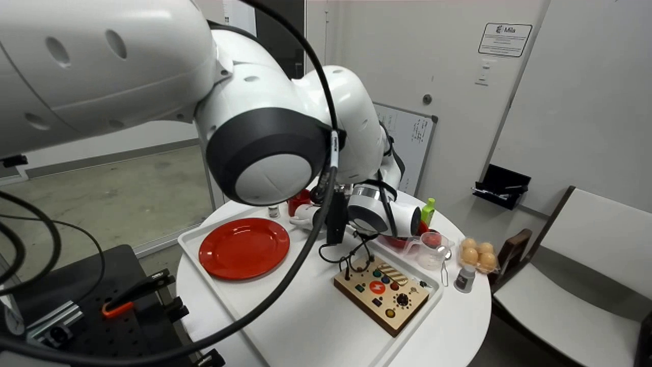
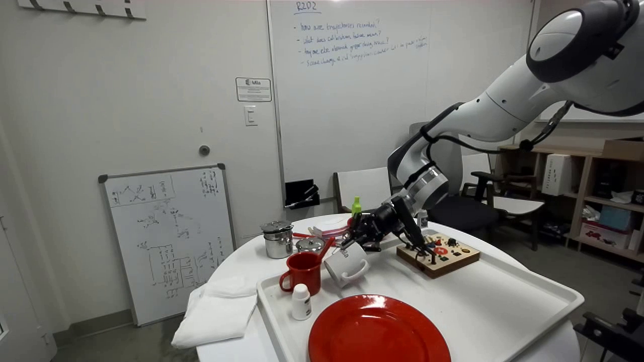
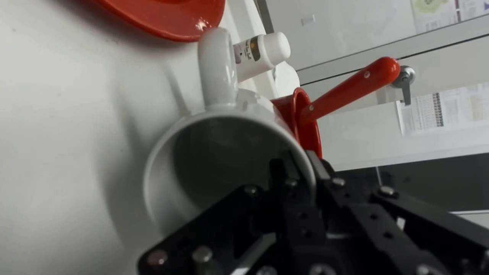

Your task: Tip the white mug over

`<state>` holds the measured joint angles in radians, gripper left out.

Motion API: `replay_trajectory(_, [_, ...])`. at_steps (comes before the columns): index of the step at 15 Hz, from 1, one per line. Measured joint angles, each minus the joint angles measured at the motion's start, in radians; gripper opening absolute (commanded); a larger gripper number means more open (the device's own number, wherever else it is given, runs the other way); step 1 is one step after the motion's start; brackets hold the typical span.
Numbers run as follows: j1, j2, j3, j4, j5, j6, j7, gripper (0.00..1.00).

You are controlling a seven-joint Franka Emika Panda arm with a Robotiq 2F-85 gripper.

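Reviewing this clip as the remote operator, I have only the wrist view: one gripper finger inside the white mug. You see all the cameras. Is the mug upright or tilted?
Observer: Tilted. In an exterior view the white mug leans with its base toward the red mug.
Operator: Anything on the tray that I'm missing?
Observer: Yes, a wooden button board sits on the tray, in both exterior views.
Operator: Any cookware near the red mug?
Observer: A shiny metal pot stands beyond it in an exterior view.

The end effector [image 3: 300, 164] hides part of the white mug [image 3: 225, 149]. In an exterior view the red plate [image 2: 379, 332] is cropped below, the wall sign [image 2: 253, 89] partly illegible.
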<state>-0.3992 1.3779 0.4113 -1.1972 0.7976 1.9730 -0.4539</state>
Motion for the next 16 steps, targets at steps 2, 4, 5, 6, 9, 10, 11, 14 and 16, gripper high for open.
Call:
replay_trajectory(2, [0.002,0.015,-0.010,0.007,0.050,-0.015,-0.010,0.16])
replay_trajectory(4, [0.005,0.021,-0.023,0.009,0.087,-0.024,-0.016,0.41])
replay_trajectory(5, [0.012,0.024,-0.038,0.009,0.095,-0.022,-0.019,0.51])
replay_trajectory(6, [0.020,0.028,-0.053,0.010,0.101,-0.020,-0.021,0.58])
replay_trajectory(9, [0.026,0.037,-0.056,0.010,0.101,-0.004,-0.021,0.79])
replay_trajectory(10, [0.028,0.038,-0.056,0.010,0.101,0.005,-0.021,0.88])
replay_trajectory(11, [0.030,0.038,-0.056,0.010,0.101,0.014,-0.021,0.94])
replay_trajectory(14, [0.038,0.035,-0.056,0.009,0.100,0.052,-0.021,1.00])
replay_trajectory(16, [0.045,0.028,-0.056,0.005,0.099,0.092,-0.021,1.00])
